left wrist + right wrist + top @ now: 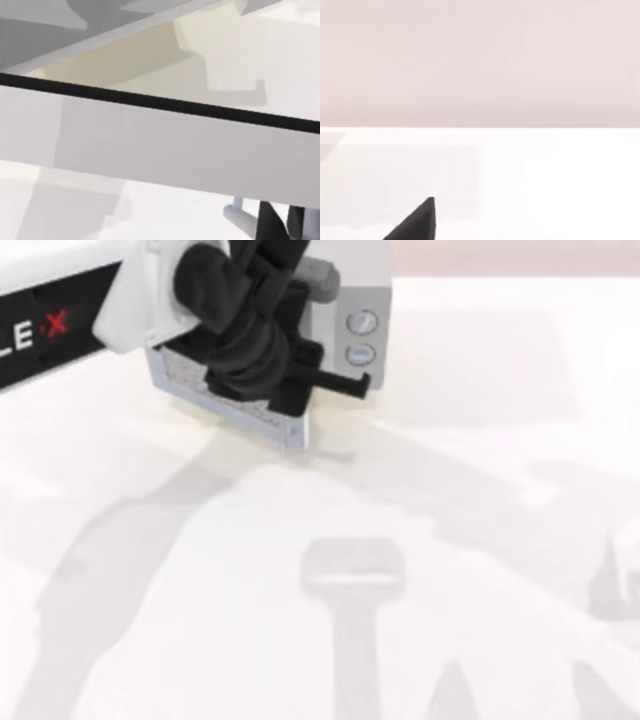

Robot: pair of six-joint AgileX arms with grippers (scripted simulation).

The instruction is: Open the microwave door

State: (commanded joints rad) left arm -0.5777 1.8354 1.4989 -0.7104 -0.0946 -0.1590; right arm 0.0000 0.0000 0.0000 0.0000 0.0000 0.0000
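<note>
The light-grey microwave (362,285) stands at the table's far edge, with two round knobs (361,338) on its right-hand panel. The microwave door (232,405) is swung partly out toward the front, hinged at its left, and its speckled mesh shows. My left arm reaches in from the left and hides most of the opening. My left gripper (345,383) is at the door's free edge, shut on the door's handle (242,217). In the left wrist view the door (150,140) slants across the middle of the frame, with the pale cavity (125,60) behind it. My right gripper (417,225) hovers over bare table, out of the top view.
The white table (450,540) carries only soft shadows of the arms across its middle and front. A pinkish wall (480,60) rises beyond the table's far edge.
</note>
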